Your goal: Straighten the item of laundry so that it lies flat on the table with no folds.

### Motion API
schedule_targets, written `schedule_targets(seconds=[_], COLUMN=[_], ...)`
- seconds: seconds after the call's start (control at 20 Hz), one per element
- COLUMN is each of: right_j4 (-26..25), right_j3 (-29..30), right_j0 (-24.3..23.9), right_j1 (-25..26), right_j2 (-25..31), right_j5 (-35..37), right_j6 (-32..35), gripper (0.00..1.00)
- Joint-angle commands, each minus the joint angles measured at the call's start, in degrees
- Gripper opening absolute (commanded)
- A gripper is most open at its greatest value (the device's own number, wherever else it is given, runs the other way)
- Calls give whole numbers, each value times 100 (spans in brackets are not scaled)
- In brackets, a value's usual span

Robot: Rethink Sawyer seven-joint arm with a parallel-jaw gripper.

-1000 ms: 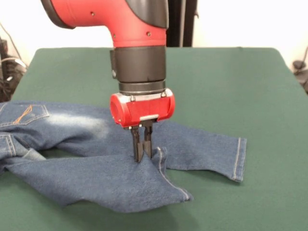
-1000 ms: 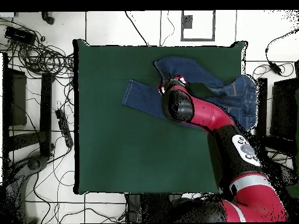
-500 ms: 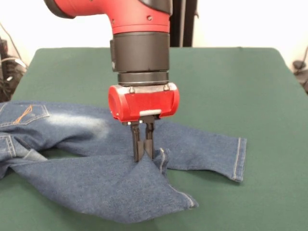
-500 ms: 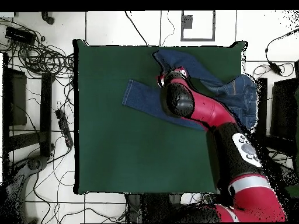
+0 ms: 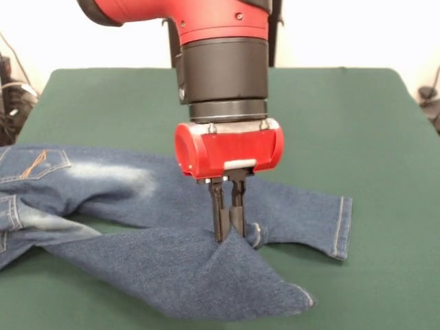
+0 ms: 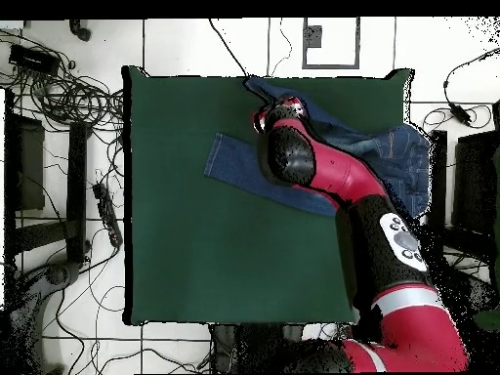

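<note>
The item of laundry, a small pair of blue jeans (image 5: 137,185), lies crumpled across the left and middle of the green table (image 5: 330,117). Its waist and an orange-stitched pocket (image 5: 38,163) are at the left edge. One leg runs right to a hem (image 5: 340,227). The other leg (image 5: 179,275) crosses in front, bunched and lifted into a ridge. My gripper (image 5: 230,232) points down at a slant, shut on that ridge of denim. In the overhead view the arm (image 6: 322,176) covers the gripper and much of the jeans (image 6: 234,164).
The bunched leg's hem (image 5: 302,299) lies close to the table's front edge. Green cloth (image 6: 215,254) stretches wide beyond the jeans. Cables (image 6: 68,98) and dark stands crowd the floor beside the table.
In the front view my gripper has moved right and nearer, dragging the pinched leg with it. That leg's hem has slid right toward the front edge.
</note>
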Motion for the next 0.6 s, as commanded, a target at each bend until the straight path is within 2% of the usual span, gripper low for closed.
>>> schedule_targets(seconds=[0.05, 0.3, 0.45, 0.6], right_j4=[-110, -502, -1031, -1401], right_j3=[-136, -56, -35, 0], right_j0=[143, -143, -384, -598], right_j1=[38, -107, -138, -74], right_j2=[1159, 1719, 2214, 2606], right_j5=[-167, -490, -743, -671], right_j6=[1107, 960, 738, 595], gripper=[0, 0, 0, 0])
